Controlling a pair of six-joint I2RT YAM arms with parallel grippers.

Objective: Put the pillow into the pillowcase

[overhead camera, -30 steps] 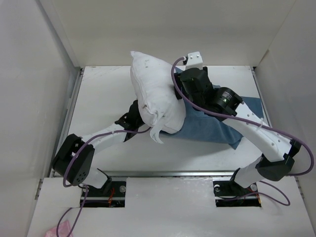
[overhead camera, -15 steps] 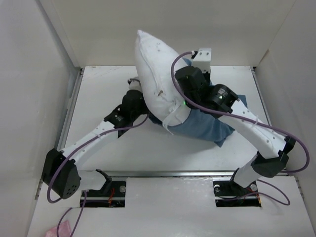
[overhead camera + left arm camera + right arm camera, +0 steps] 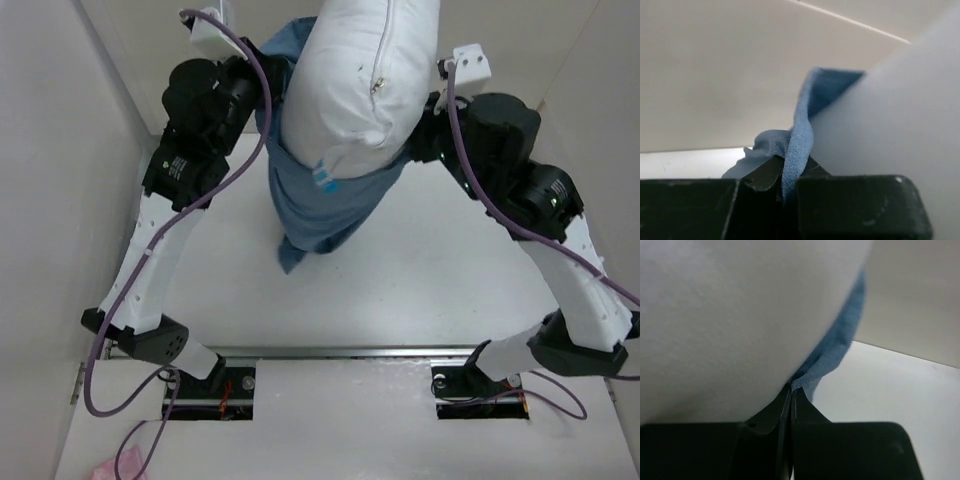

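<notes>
Soft creased matt cloth: pillow (image 3: pixel 365 80); thin wrinkled matt cloth: pillowcase (image 3: pixel 320 205); smooth matt surface: table (image 3: pixel 440 270)

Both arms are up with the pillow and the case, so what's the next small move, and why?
Probably a short up-and-down shake with both grippers shut. The left gripper and right gripper each pinch an edge of the pillowcase, which hangs limp below, while most of the pillow bulges above it. A shake may let it slide deeper.

No text, brand, number or sign could be read in any view. The small tag (image 3: pixel 322 178) on the pillow (image 3: pixel 365 75) bore blue marks, too small to make out.
</notes>
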